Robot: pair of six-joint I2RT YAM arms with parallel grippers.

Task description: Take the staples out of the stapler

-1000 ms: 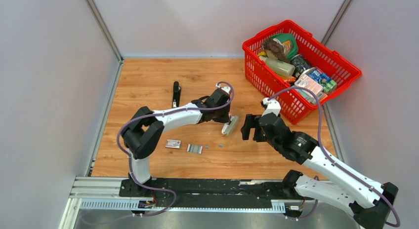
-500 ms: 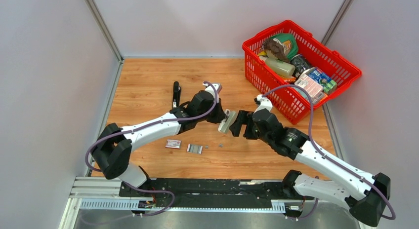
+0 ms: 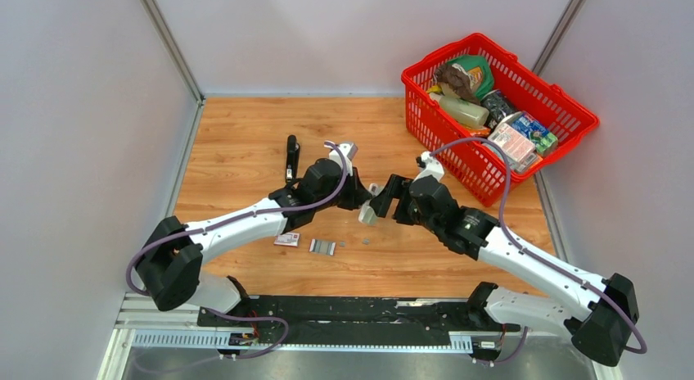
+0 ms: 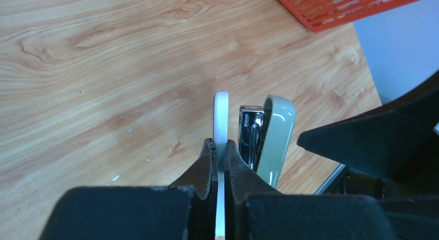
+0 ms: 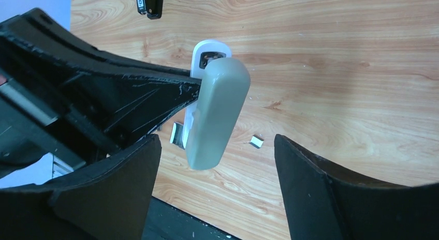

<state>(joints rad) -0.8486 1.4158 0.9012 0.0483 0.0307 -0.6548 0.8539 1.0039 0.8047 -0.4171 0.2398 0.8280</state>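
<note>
Left gripper [image 4: 218, 146] is pinching the pale grey object [image 5: 220, 105] by its white plate. Right gripper [image 5: 216, 141], spread, is now closing in around it (handover?). Black stapler [image 3: 291, 156] is lying far-left of it, untouched, and staples [image 3: 322, 246] near-left.

The table [image 3: 245, 134] is a light wooden board with visible grain. A black stapler [image 3: 290, 156] lies on its left-centre part, pointing far to near. Nearer, a small red-and-white box [image 3: 286, 239] lies flat, and just to its right is a short ribbed strip of staples [image 3: 322, 246]. Two tiny silvery bits [image 3: 365, 241] lie further right, apart from the strip. A red basket [image 3: 446, 138] sits at the far right corner and seems to overhang the table's right edge.
</note>
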